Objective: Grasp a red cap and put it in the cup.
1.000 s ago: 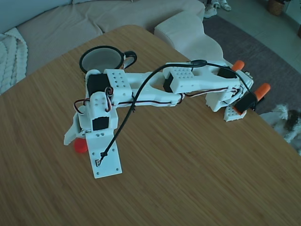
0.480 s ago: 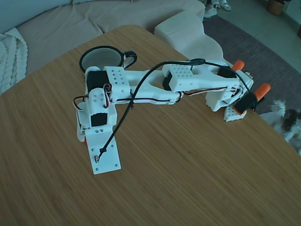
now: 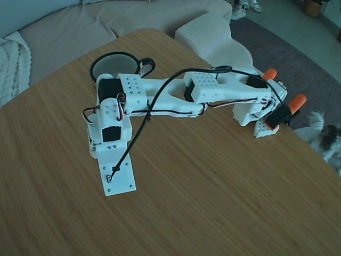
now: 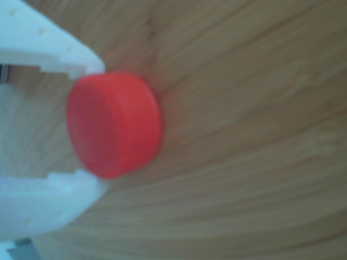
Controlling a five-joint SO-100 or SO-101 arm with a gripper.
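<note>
1. In the other view, the gripper (image 4: 95, 125) has its two white fingers (image 4: 51, 46) clamped on the red cap (image 4: 114, 124), which sits on the wooden table (image 4: 255, 130).
2. In the fixed view, the cup (image 3: 114, 66) stands at twelve o'clock from the wrist, near it.
3. The arm hides the cap there.

A white arm (image 3: 176, 96) stretches across a round wooden worktop (image 3: 213, 186) from its base (image 3: 256, 114) at the right edge, where two orange clamp handles (image 3: 290, 106) stick out. The wrist end points down at the left of the worktop, and a flat white plate (image 3: 118, 173) with a black cable (image 3: 144, 125) plugged into it hides the claw's tips. The cup (image 3: 114, 66) stands just behind the arm, its handle to the right. Beyond the worktop are a beige sofa (image 3: 69, 26) and a rug (image 3: 287, 48).
</note>
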